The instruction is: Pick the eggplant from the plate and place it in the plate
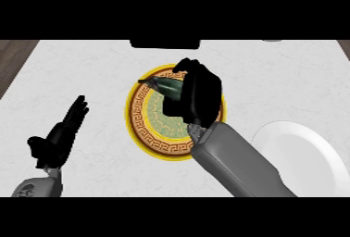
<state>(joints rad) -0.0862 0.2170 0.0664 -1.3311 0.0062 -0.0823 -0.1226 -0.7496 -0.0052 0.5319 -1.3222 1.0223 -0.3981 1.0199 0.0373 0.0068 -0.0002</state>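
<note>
A dark eggplant [166, 86] is held above the far side of a patterned plate [146, 134] with a yellow rim and green centre. My right hand [196, 92] is over that plate, its fingers curled around the eggplant's right end, hiding much of it. A plain white plate [301, 157] sits at the right, partly behind my right forearm. At the left, my left hand [63, 132] rests open above the counter with its fingers straight and pointing away.
A black object [165, 44] sits at the far edge of the white counter, behind the patterned plate. Dark wood floor [14, 55] shows beyond the counter's left edge.
</note>
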